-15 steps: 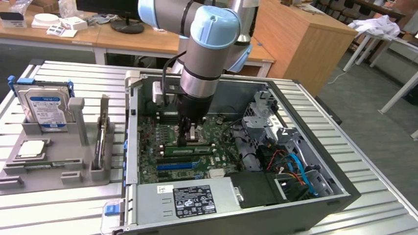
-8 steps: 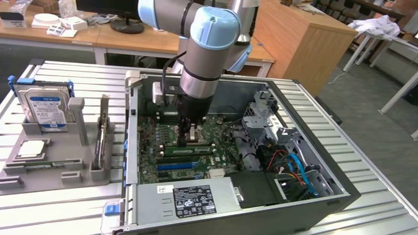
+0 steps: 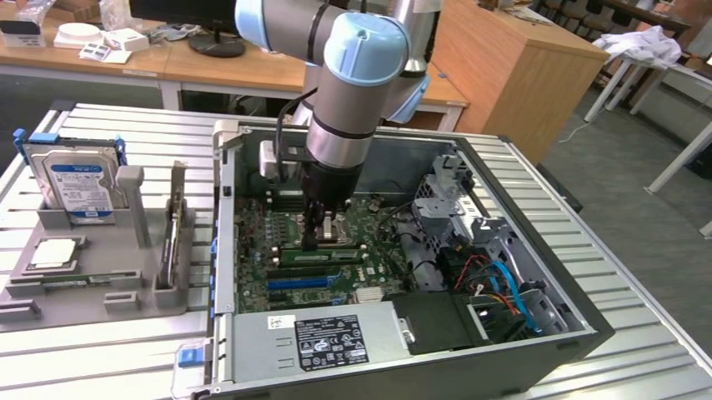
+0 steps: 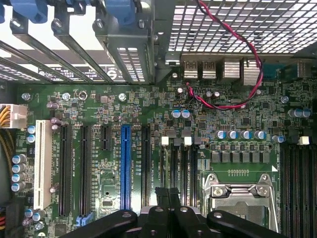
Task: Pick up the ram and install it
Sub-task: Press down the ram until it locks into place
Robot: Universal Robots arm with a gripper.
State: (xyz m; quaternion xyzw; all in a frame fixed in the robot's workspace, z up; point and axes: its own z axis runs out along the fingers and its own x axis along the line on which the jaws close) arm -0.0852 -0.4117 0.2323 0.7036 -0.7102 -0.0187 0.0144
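The ram (image 3: 292, 249) shows as a long green stick standing on edge among the motherboard's memory slots inside the open computer case (image 3: 579, 333). My gripper (image 3: 323, 237) reaches straight down into the case and sits right over the stick's middle. In the wrist view the gripper (image 4: 167, 192) is shut, its two black fingertips pressed together with nothing between them. They hover over the black memory slots (image 4: 181, 166) beside the processor socket (image 4: 237, 196). I cannot tell whether the fingertips touch the stick.
A grey rack (image 3: 67, 292) at the exterior view's left holds a hard drive (image 3: 78, 179), a square chip (image 3: 52, 254) and a slim upright board (image 3: 175, 237). Near the slots are a blue expansion slot (image 4: 125, 166), a drive cage (image 3: 451, 196), cables (image 3: 501, 283) and the power supply (image 3: 317, 337).
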